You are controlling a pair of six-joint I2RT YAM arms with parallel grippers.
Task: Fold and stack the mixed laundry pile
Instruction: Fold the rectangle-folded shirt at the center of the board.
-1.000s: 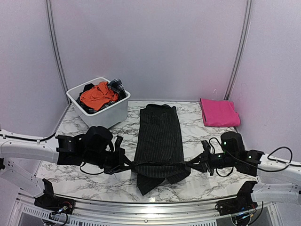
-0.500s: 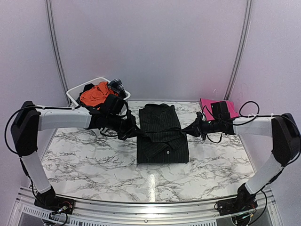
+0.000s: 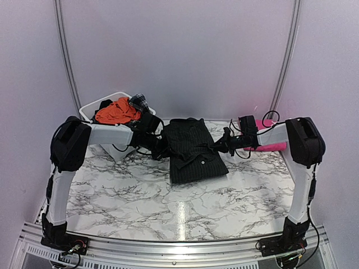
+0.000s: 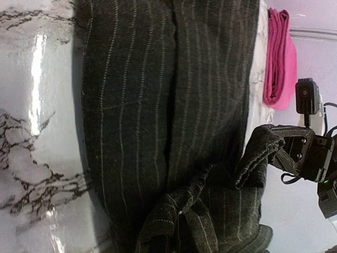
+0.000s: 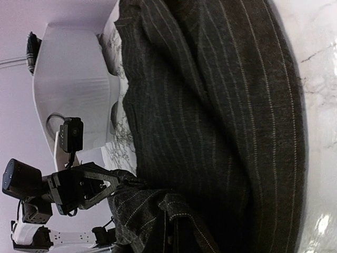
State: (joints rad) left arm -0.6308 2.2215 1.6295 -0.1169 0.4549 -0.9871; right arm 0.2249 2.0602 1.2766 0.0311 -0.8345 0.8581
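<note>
Pale lilac walls (image 3: 179, 56) close in a marble table (image 3: 140, 190), where two white robot arms reach inward from either side toward the far middle of the surface. Between them lies a black pinstriped shirt (image 3: 193, 151), folded over on itself, its near edge flat on the marble and its upper layer bunched where the arms meet it. The left arm (image 3: 112, 134) crosses in front of a white tub (image 3: 88, 110) at the far left corner; the right arm (image 3: 277, 134) passes over a folded pink cloth (image 3: 274, 147) at the far right, well apart from the shirt. An orange garment (image 3: 115, 111) is heaped in the tub, with a small plaid piece (image 3: 140, 102) beside it at the far rim. The left gripper (image 3: 164, 151) is clamped on the shirt's left edge, and the right wrist view shows its fingers (image 5: 113, 184) pinching a fold of striped fabric. The right gripper (image 3: 219, 147) is clenched on the opposite edge, with a bunch of cloth caught between its fingers (image 4: 281, 153).
</note>
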